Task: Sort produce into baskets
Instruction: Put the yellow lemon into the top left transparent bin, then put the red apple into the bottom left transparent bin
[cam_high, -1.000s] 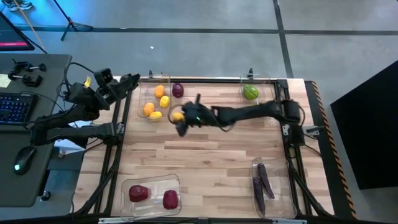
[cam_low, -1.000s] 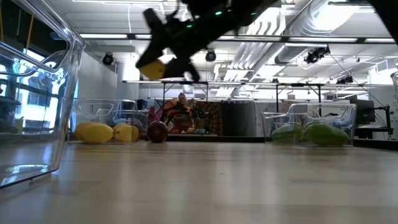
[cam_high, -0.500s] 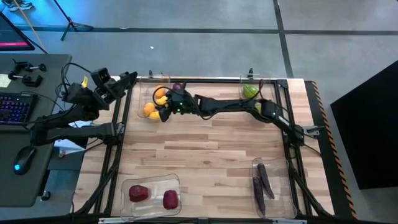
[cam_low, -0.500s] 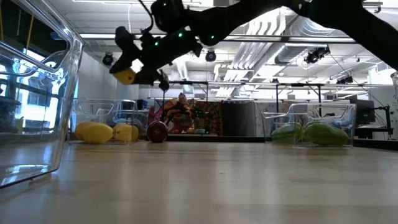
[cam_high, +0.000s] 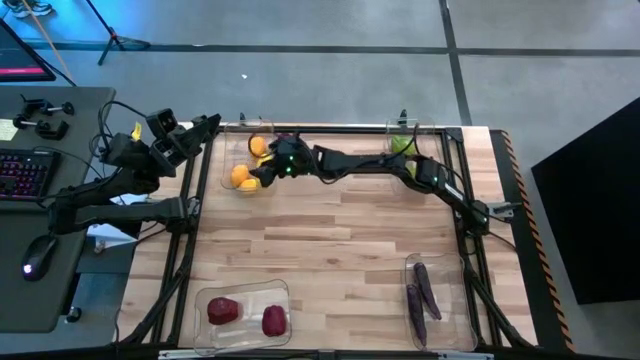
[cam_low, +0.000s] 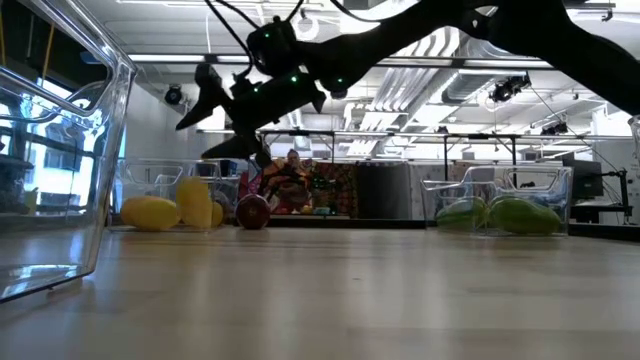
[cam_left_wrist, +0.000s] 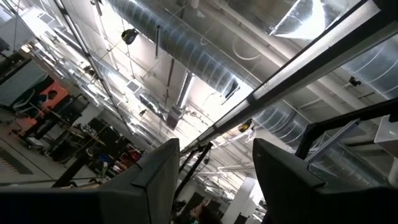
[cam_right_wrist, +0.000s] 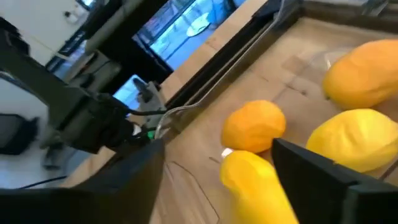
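right gripper: the right gripper (cam_high: 262, 172) reaches across the wooden table (cam_high: 340, 250) to hang over the clear plastic bin at the far left corner (cam_high: 228, 150); its 2 dark fingers (cam_right_wrist: 323, 171) are spread wide and grip nothing.
released piece: a long yellow fruit (cam_right_wrist: 255, 186) shows between the spread fingers in the right wrist view, and in the low view it (cam_low: 194, 203) stands on end inside that bin, below the gripper.
same bin: rounded orange and yellow fruit (cam_high: 240, 176) lie in it, with a dark red round piece (cam_low: 252, 211) beside them.
far right corner: a clear bin (cam_low: 560, 190) holding green produce (cam_low: 520, 215).
near left corner: a clear bin (cam_high: 285, 290) with 2 dark red lumps (cam_high: 222, 311).
near right corner: a clear bin (cam_high: 410, 265) with long dark purple pieces (cam_high: 425, 288).
left gripper: the left gripper (cam_high: 205, 130) is off the table's far left corner, tilted up toward the ceiling, fingers (cam_left_wrist: 155, 180) parted and empty.
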